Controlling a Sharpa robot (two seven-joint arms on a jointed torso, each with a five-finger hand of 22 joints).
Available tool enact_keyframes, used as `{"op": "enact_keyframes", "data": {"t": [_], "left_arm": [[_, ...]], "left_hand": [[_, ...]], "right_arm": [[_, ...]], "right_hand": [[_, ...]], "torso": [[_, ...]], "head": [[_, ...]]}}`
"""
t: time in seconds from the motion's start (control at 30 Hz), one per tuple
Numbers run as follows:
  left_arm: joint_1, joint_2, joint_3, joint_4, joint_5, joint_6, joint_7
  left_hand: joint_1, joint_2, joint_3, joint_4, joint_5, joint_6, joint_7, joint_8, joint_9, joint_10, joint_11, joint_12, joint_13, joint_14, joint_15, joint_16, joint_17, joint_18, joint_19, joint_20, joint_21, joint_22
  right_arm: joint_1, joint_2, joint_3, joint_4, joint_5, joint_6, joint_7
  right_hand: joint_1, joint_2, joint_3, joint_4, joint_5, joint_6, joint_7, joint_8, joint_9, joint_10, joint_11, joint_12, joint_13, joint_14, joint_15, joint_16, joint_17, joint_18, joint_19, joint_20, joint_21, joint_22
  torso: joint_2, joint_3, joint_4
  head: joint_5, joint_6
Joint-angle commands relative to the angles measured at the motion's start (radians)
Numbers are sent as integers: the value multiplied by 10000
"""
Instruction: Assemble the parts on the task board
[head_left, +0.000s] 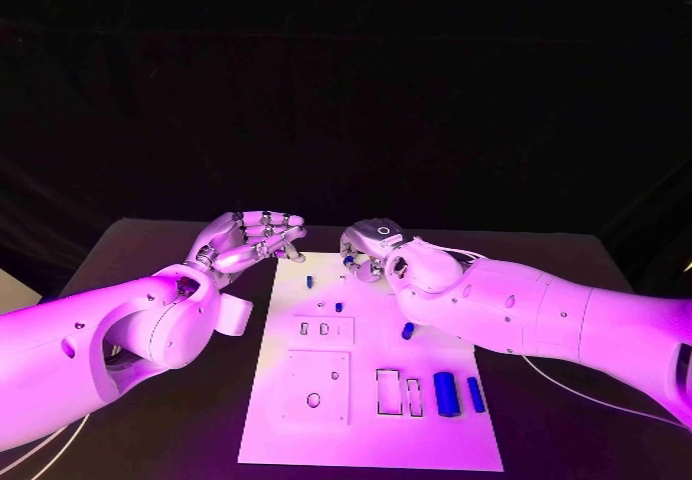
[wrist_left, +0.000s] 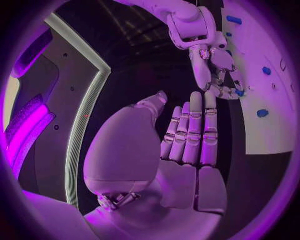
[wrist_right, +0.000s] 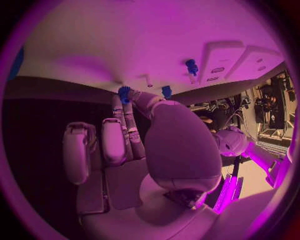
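The white task board (head_left: 289, 425) lies lengthwise in the middle of the black table. My right hand (head_left: 378, 250) hovers over its far end and pinches a small blue part (wrist_right: 124, 93) between thumb and fingertips; the same part (wrist_left: 239, 92) shows at those fingertips in the left wrist view. My left hand (head_left: 255, 240) is raised beside the board's far left corner, fingers straight (wrist_left: 190, 130), thumb apart, holding nothing. Small blue parts (head_left: 310, 281) (head_left: 339, 306) (head_left: 408, 330) sit along the board's middle. A thick blue cylinder (head_left: 444, 393) and a thinner one (head_left: 476, 393) lie near its right front.
The board carries two small slots (head_left: 315, 328), a raised square plate with holes (head_left: 315, 385) and two rectangular recesses (head_left: 389, 390). A thin cable (head_left: 555, 385) runs under my right arm. Black table shows on both sides of the board.
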Motion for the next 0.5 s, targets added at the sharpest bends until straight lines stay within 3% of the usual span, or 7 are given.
{"op": "enact_keyframes", "data": {"t": [0.03,0.27,0.5], "left_arm": [[26,7,10,25,-19,202,83],[30,-2,10,13,-18,284,83],[36,-29,10,8,-16,325,110]], "left_hand": [[0,22,-3,1,22,-19,65,-42,15,-47,13,-48,6,-74,-11,34,9,63,-49,-9,51,9],[16,30,0,-8,22,-20,64,-46,17,-52,13,-48,6,-90,-10,47,20,63,-67,-8,74,28],[16,30,0,-8,22,-20,64,-46,17,-52,13,-48,6,-90,-10,47,20,63,-67,-8,74,28]], "right_arm": [[-17,58,-5,-48,-173,12,-104],[-21,104,-5,-83,-177,-191,-149],[-21,100,-5,-90,-177,-277,-133]], "right_hand": [[-66,-96,91,-9,-70,-152,15,-70,37,-223,29,-87,-30,187,62,-98,-145,-46,-147,40,-149,561],[-171,-309,229,-31,-153,-422,167,-197,156,-1007,232,-193,-238,-13,225,-471,-833,127,-593,191,-738,-165],[-172,-423,186,-81,-304,-650,259,-319,197,-1401,321,-181,-360,-84,299,-606,-1116,214,-807,266,-1060,-534]], "torso": [[5,6,3],[8,-1,-2],[15,-4,-23]], "head": [[14,17],[28,52],[34,13]]}}
